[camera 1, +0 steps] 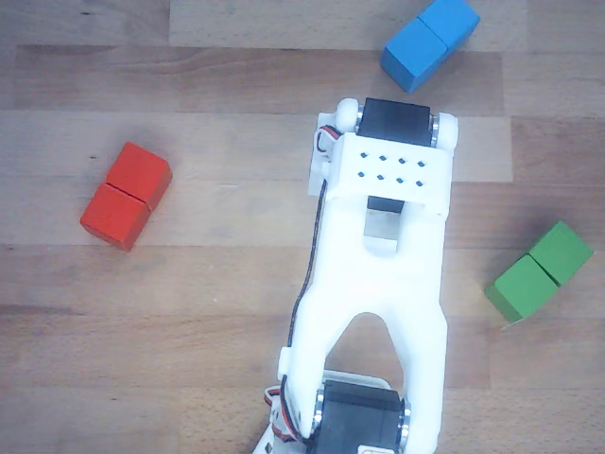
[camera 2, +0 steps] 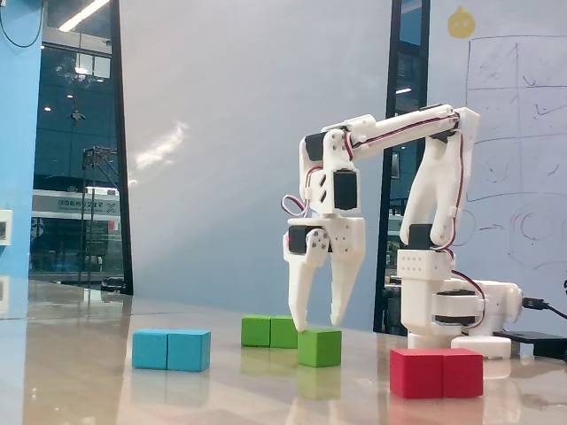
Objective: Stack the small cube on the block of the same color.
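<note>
Above the small cube [camera 2: 320, 347], which sits on the table just right of the green block [camera 2: 271, 331] in the fixed view, gripper [camera 2: 317, 325] hangs open and empty; descend straight, straddle the cube evenly, then close.

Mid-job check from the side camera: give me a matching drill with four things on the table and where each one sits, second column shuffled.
Things:
1. blue block
2. red block
3. small green cube
4. gripper

Places in the fixed view:
A. nearest the camera, at the right
B. open, hanging just above the small green cube
C. farthest left on the table
D. in front of the long green block, to its right

Pairs: 1-C, 2-A, 3-D, 4-B
</note>
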